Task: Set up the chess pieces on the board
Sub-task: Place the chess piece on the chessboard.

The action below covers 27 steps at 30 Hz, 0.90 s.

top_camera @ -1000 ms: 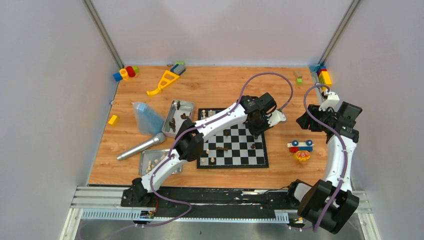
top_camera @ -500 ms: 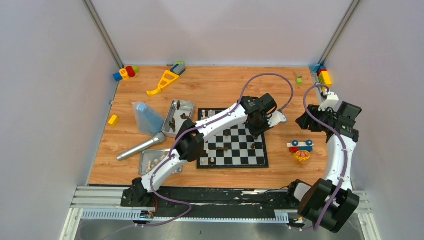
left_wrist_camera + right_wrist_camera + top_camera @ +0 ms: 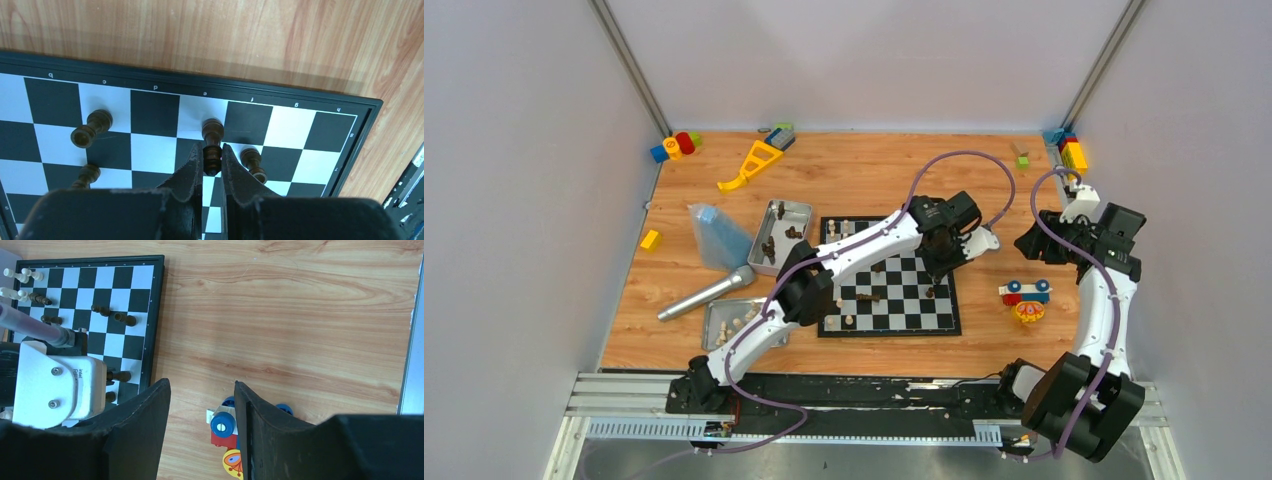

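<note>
Left gripper jaws pinch a dark piece over the board; next up, I reckon: seat it upright, release; right gripper jaws part-open, empty.

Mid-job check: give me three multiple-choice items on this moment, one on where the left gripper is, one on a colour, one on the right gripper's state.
1. Where is the left gripper?
A. off the board, to its left
B. over the board's right-hand part
C. off the board, beyond its far edge

2. What colour is the chess piece it holds?
A. dark brown
B. pale cream
C. red

3. How is the right gripper?
A. shut on a pale chess piece
B. shut on nothing
C. open and empty, with the toy car below it

Answers:
1 B: the left wrist view shows checkered squares under it, with the right border close by.
2 A: the clamped piece is dark brown.
3 C: the right wrist view shows the jaws wide apart with nothing between them.
</note>
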{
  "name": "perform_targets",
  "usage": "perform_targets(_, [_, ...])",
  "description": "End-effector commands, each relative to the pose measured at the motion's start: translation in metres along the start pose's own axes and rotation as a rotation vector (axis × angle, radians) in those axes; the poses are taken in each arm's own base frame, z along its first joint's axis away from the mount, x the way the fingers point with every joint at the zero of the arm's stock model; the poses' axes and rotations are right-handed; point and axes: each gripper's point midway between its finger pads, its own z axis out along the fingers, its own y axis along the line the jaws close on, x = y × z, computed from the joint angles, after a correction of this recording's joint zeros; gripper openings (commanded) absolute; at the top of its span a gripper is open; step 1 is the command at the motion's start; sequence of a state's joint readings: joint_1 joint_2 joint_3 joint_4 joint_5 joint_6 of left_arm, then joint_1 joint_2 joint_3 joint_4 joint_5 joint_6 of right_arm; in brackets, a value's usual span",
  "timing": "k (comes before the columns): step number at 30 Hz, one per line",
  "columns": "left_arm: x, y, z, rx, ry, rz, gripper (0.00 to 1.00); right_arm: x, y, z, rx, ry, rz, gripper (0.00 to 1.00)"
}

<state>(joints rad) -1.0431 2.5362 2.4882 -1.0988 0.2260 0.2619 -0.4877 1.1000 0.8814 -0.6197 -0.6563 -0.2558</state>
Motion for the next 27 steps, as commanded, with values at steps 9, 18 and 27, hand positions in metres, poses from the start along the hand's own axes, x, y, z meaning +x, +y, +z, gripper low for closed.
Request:
perform_targets(9, [-0.011,0.0,0.001,-0.053,-0.016,0.024,0.15,0.0,0.004,-0.001,-0.028,-0.011,-0.015,0.51])
perform_targets(18, [-0.018,0.005,0.003,-0.074,-0.038,0.031,0.15,0.0,0.004,-0.001,-0.03,-0.01,-0.016,0.51])
perform_targets(27, [-0.018,0.001,0.004,-0.049,-0.042,0.024,0.16,0.001,0.004,0.0,-0.029,-0.005,-0.014,0.52])
